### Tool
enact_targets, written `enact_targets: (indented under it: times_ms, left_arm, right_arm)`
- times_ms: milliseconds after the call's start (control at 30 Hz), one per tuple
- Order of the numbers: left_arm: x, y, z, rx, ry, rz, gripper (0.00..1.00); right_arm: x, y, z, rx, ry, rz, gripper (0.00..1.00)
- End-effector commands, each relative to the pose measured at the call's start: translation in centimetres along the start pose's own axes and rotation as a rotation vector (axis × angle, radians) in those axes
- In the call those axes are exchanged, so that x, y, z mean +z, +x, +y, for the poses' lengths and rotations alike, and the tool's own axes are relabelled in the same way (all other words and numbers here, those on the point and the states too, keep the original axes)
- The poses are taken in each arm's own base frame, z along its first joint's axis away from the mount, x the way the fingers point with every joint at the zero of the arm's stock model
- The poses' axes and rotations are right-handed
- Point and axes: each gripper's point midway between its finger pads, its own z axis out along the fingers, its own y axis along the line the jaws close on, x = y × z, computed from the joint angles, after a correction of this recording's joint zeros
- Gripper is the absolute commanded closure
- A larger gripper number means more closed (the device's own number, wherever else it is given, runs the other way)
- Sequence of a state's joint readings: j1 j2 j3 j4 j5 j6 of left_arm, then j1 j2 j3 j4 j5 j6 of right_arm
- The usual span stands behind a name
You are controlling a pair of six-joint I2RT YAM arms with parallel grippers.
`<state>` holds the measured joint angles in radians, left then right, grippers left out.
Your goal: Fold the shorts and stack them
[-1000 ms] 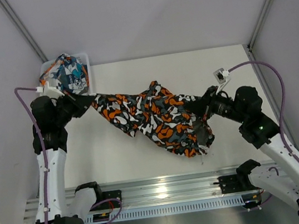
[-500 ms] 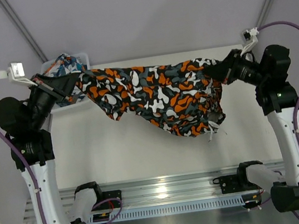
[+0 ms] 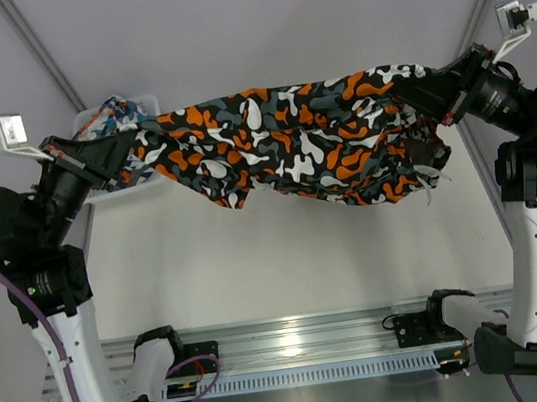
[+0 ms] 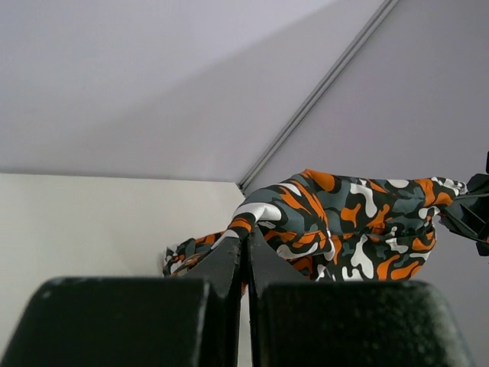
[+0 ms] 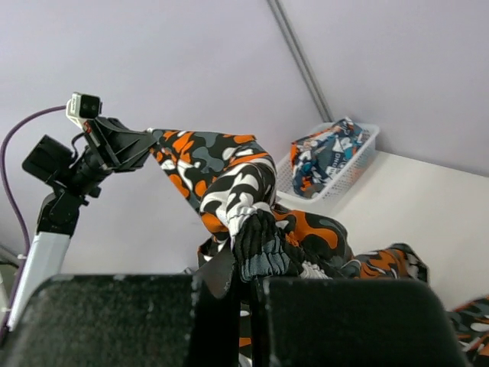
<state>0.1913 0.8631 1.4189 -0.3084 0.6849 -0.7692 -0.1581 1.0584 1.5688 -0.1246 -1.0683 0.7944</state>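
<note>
The orange-black-grey-white camouflage shorts (image 3: 290, 142) hang stretched in the air above the table between both arms. My left gripper (image 3: 124, 147) is shut on their left end (image 4: 256, 214). My right gripper (image 3: 424, 92) is shut on the gathered waistband at their right end (image 5: 263, 245). The middle of the cloth sags toward the table. The teal-blue graphic shorts (image 3: 118, 110) lie bunched in the white mesh basket (image 5: 344, 172) at the far left corner, partly hidden behind the left gripper.
The white table (image 3: 286, 249) lies below the hanging cloth. Grey enclosure walls with metal corner struts (image 3: 38, 48) close in the back and sides. Purple cables loop off both wrists. A metal rail (image 3: 300, 343) runs along the near edge.
Both arms have risen and spread apart, lifting the camouflage shorts off the table and pulling them out wide in the air.
</note>
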Motion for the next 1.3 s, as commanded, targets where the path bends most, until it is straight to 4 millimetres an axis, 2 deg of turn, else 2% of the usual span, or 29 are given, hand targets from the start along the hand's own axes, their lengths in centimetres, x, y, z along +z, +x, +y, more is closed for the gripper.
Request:
enact_targets:
  times_ms: [0,67,233,333,367,433,467,500,533,567,600,633,667,700,733,767,800,833,867,900,933,1000,1033,1067,1100,1133,1167,1200,1267]
  left_arm:
    - [-3.4,-2.0,-5.5,0.097,0.061,-0.072,1.0]
    - [-5.0,-2.6,-7.6,0.138,0.073,-0.109,1.0]
    - [-7.8,-2.2,-9.7,0.166,0.066,-0.15,1.0]
    - [-8.3,-2.4,-10.2,0.184,0.062,-0.161,1.0]
    - [-7.9,-2.4,-9.8,0.177,0.059,-0.147,1.0]
    - [-5.2,-2.6,-7.3,0.125,0.021,-0.077,1.0]
    - [-4.1,-2.6,-6.5,0.103,0.023,-0.052,1.0]
    - [-2.2,-2.4,-4.2,0.059,-0.002,-0.015,1.0]
    - [-1.1,-1.9,-2.5,0.029,-0.024,0.006,1.0]
    - [-0.1,-0.8,-0.1,-0.019,-0.064,0.038,1.0]
    - [0.7,-0.7,1.3,-0.032,-0.077,0.034,1.0]
    - [1.6,0.9,4.0,-0.073,-0.118,0.066,1.0]
    - [2.2,2.7,6.7,-0.113,-0.158,0.09,1.0]
    - [2.4,3.5,8.3,-0.128,-0.187,0.087,1.0]
    - [2.4,7.5,12.5,-0.199,-0.267,0.145,1.0]
    - [2.4,8.5,14.0,-0.218,-0.297,0.149,1.0]
    - [2.8,8.9,15.2,-0.217,-0.304,0.123,1.0]
    - [2.9,9.7,16.3,-0.228,-0.318,0.122,1.0]
    - [2.4,13.9,19.7,-0.301,-0.385,0.182,1.0]
    - [3.0,14.2,20.0,-0.296,-0.363,0.164,1.0]
    - [2.9,16.0,21.4,-0.315,-0.393,0.177,1.0]
    - [3.5,18.6,22.8,-0.328,-0.4,0.2,1.0]
    - [3.7,19.0,23.5,-0.326,-0.422,0.188,1.0]
    - [4.3,19.1,23.5,-0.318,-0.407,0.172,1.0]
    - [4.3,21.1,24.1,-0.338,-0.419,0.202,1.0]
    - [4.6,21.5,24.5,-0.338,-0.423,0.195,1.0]
    - [5.1,21.3,24.4,-0.332,-0.401,0.174,1.0]
    - [5.2,22.5,24.9,-0.342,-0.408,0.194,1.0]
    - [5.8,22.5,25.2,-0.331,-0.399,0.176,1.0]
  right_arm:
    - [-1.8,-0.5,6.2,-0.064,-0.088,-0.008,1.0]
    - [-2.8,0.1,8.6,-0.07,-0.103,-0.012,1.0]
    - [-5.0,2.0,12.8,-0.074,-0.12,-0.005,1.0]
    - [-4.9,1.5,13.1,-0.06,-0.11,0.008,1.0]
    - [-4.5,1.0,12.6,-0.045,-0.098,0.009,1.0]
    - [-3.6,0.2,11.1,0.014,-0.085,0.037,1.0]
    - [-2.2,-0.6,7.9,0.096,-0.057,0.056,1.0]
    - [-1.5,-0.9,6.5,0.128,-0.052,0.061,1.0]
    - [-1.0,-1.0,4.9,0.17,-0.045,0.069,1.0]
    - [-0.2,-0.2,2.0,0.254,-0.025,0.089,1.0]
    - [0.5,-0.1,0.0,0.298,-0.028,0.088,1.0]
    - [0.8,0.6,-1.8,0.341,-0.015,0.091,1.0]
    - [1.0,2.9,-5.3,0.443,0.026,0.11,1.0]
    - [1.1,3.9,-7.2,0.468,0.051,0.105,1.0]
    - [1.1,5.2,-9.1,0.504,0.082,0.108,1.0]
    - [1.1,6.6,-10.8,0.541,0.111,0.115,1.0]
    - [1.0,9.3,-14.2,0.616,0.165,0.125,1.0]
    - [0.9,10.7,-15.9,0.628,0.192,0.134,1.0]
    - [0.8,11.9,-17.4,0.647,0.216,0.144,1.0]
    - [0.7,13.6,-19.2,0.677,0.254,0.152,1.0]
    - [0.8,15.0,-21.2,0.685,0.279,0.17,1.0]
    - [0.8,16.7,-23.5,0.694,0.324,0.187,1.0]
    - [0.9,17.9,-25.1,0.716,0.344,0.206,1.0]
    - [1.0,18.5,-25.8,0.698,0.346,0.219,1.0]
    - [1.1,19.2,-26.7,0.704,0.364,0.225,1.0]
    - [1.3,20.1,-28.1,0.722,0.374,0.239,1.0]
    - [1.5,20.7,-28.5,0.736,0.374,0.249,1.0]
    - [1.9,20.7,-29.1,0.713,0.36,0.243,1.0]
    - [2.4,21.1,-30.7,0.722,0.365,0.251,1.0]
